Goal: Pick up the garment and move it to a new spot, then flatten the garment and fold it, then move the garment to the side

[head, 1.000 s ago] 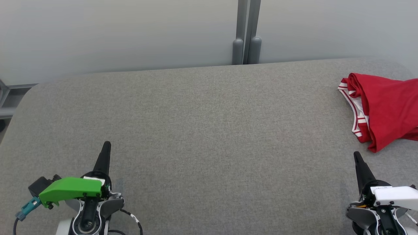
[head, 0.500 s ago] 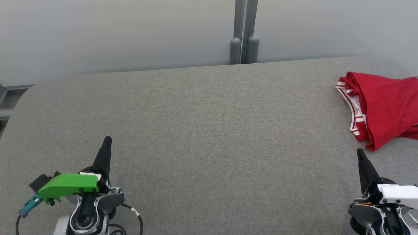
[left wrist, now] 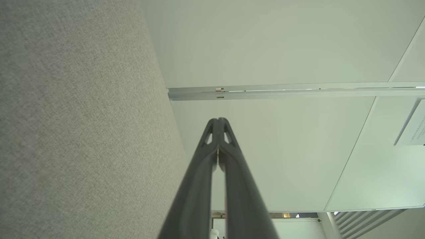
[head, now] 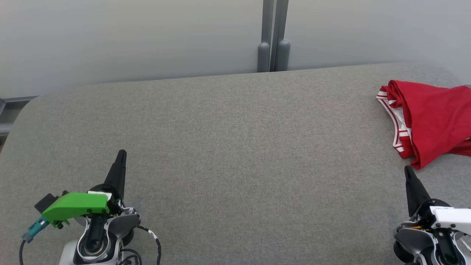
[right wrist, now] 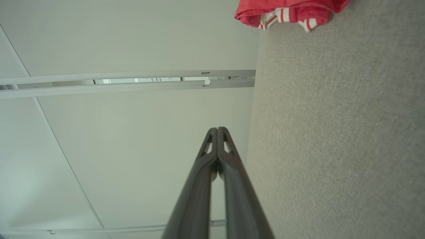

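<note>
**Nearby, a red garment lies beside two closed claws**

Low in the head view, the left gripper (head: 121,154) stands at the lower left of the frame with a green wrist cover (head: 77,208) behind it. The right gripper (head: 407,170) stands at the lower right under a white cover (head: 452,218). Both point up the frame, and the wrist views show each pair of dark fingers pressed together at the tips. The grey fabric surface (head: 235,147) spreads across the middle. The red garment (head: 436,116) lies bunched on that surface at the right edge of the frame, its red-and-white striped trim (head: 402,137) turned toward the centre. It sits just above the right gripper's tip and apart from it. Along the top run pale wall panels (head: 128,36), split by two grey posts (head: 273,55).
</note>
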### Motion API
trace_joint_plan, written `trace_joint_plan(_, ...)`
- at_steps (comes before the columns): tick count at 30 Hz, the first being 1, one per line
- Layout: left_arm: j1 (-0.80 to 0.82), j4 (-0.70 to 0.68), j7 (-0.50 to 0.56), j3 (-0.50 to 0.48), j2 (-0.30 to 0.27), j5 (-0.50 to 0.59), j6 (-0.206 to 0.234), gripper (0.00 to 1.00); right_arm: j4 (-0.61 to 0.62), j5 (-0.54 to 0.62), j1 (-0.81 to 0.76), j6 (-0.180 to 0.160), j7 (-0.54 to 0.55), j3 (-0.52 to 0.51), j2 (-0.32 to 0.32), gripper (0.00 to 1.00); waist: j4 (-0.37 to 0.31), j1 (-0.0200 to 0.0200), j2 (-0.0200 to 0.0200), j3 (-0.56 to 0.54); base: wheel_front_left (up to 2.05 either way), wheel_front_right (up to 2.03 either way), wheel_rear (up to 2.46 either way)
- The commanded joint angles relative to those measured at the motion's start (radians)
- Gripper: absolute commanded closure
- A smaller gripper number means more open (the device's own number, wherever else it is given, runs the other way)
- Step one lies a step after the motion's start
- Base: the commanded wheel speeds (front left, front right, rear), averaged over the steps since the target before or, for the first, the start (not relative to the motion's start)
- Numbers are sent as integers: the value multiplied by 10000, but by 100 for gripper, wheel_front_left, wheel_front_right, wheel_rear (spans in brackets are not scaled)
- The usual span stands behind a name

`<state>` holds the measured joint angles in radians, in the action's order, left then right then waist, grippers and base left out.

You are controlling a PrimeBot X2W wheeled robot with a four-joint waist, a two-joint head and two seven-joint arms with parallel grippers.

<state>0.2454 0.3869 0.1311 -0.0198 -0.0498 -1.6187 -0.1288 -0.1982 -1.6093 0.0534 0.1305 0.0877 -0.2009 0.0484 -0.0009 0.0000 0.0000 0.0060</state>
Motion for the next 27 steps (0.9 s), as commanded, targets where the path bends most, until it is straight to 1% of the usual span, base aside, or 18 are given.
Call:
trace_joint_plan(1,135,0,9,-25,-7,-46,-35,100,30,-66,111,4,38,-15,38,100,1,0,0,0,0,0,0)
trace_joint_plan(27,133,-3,8,-23,-7,-48,-35,100,29,-64,108,4,40,-17,37,100,1,0,0,0,0,0,0)
